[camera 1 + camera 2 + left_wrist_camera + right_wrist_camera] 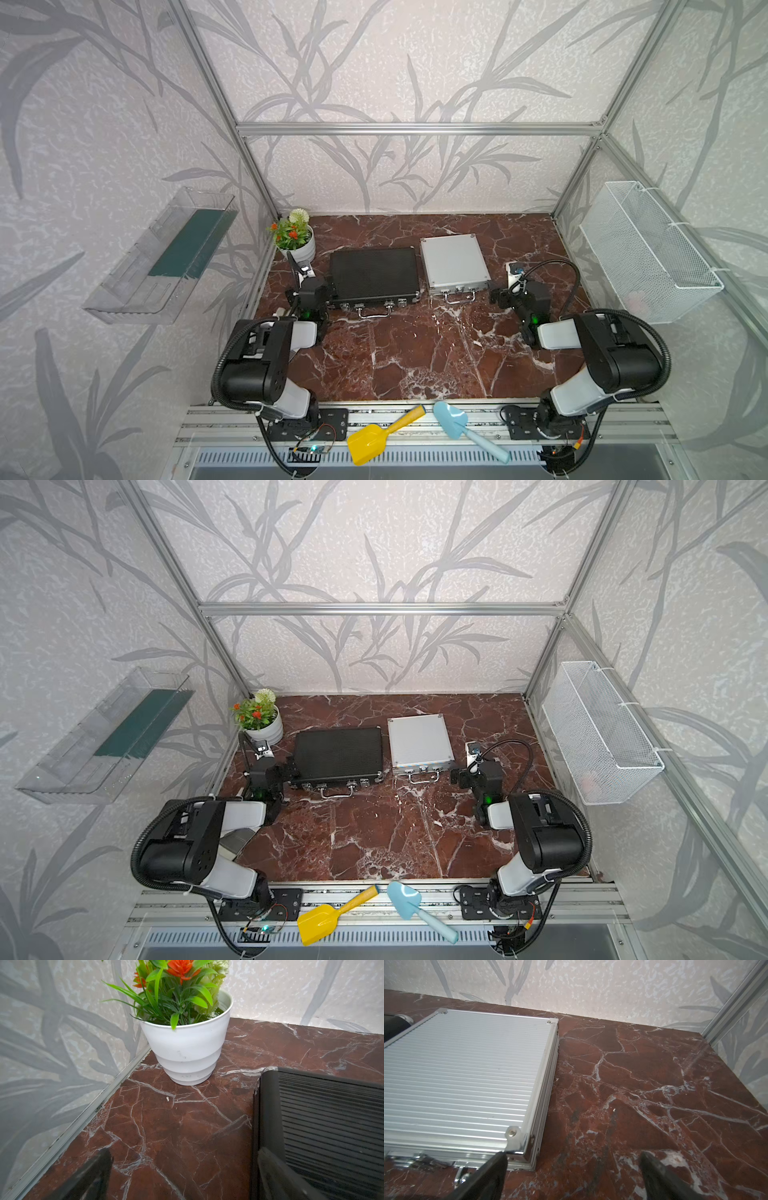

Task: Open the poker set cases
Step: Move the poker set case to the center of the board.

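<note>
Now both poker set cases (pixel 338 752) lie shut, chrome handles (pixel 374 314) turned toward my arms. The black case (pixel 374 274) sits just beside the potted plant (pixel 296 241), the silver case (pixel 453 259) farther from it. My left gripper (pixel 184 1155) and right gripper (pixel 574 1155) hover spread apart and empty at the cases' outer edges, likely staged for the latches. A grey object, partly hidden under my left arm, lies on the marble table (pixel 415 353) on the arms' side of the pot.

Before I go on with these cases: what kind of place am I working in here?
Most likely a staged robot test cell, not a real room: an aluminium-profile frame carries leaf-print wall panels, the left arm and right arm are mounted on a front rail, and the tabletop is red marble-look.
</note>
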